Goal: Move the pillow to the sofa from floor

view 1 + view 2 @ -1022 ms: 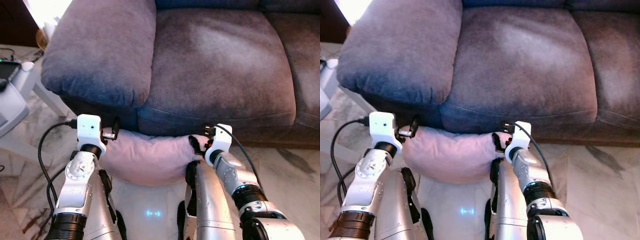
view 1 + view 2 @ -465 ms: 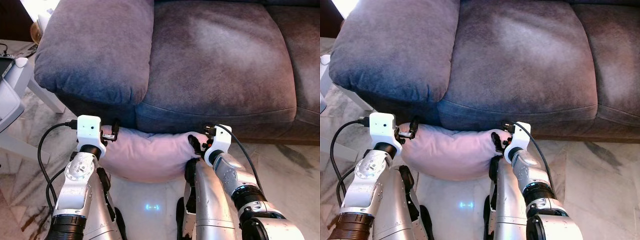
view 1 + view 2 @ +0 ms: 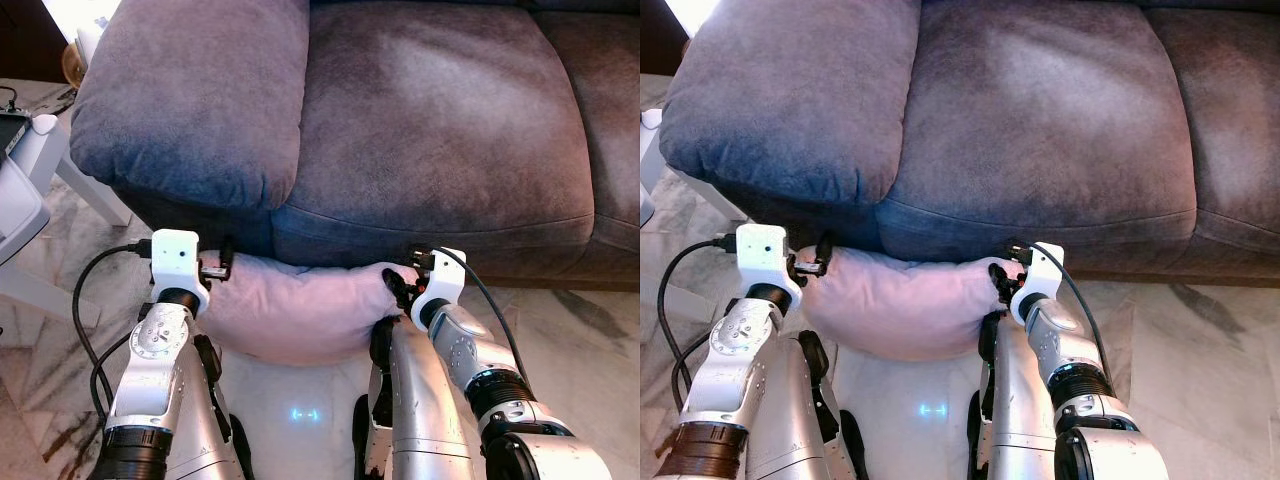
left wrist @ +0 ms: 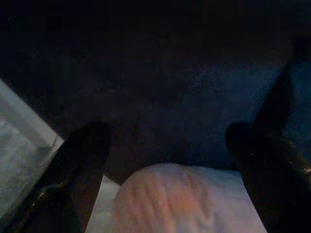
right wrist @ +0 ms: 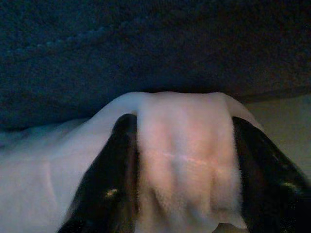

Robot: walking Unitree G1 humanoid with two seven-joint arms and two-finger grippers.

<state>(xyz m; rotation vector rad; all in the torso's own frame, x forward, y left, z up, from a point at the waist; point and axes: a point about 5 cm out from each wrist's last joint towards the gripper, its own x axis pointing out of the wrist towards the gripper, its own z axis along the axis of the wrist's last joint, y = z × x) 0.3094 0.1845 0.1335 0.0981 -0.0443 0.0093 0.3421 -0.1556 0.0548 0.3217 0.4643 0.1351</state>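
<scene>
A pale pink pillow (image 3: 290, 310) lies on the floor between my two grippers, close against the front of the dark grey sofa (image 3: 440, 120), below the seat cushion. My left gripper (image 3: 222, 265) is at the pillow's left end. In the left wrist view its fingers (image 4: 82, 150) stand wide on either side of the pillow's corner (image 4: 184, 204). My right gripper (image 3: 393, 285) is shut on the right end. In the right wrist view the fabric (image 5: 184, 155) bulges between both black fingers (image 5: 116, 170).
The sofa's thick armrest (image 3: 190, 100) overhangs the pillow's left end. A white table leg and a grey device (image 3: 20, 190) stand at the far left. Marble floor (image 3: 570, 320) lies to the right, and a black cable (image 3: 85, 310) loops beside my left arm.
The camera has shifted, so the sofa sits slightly differently in view. The right gripper has closed on the pillow; the left one is still wide open around it.
</scene>
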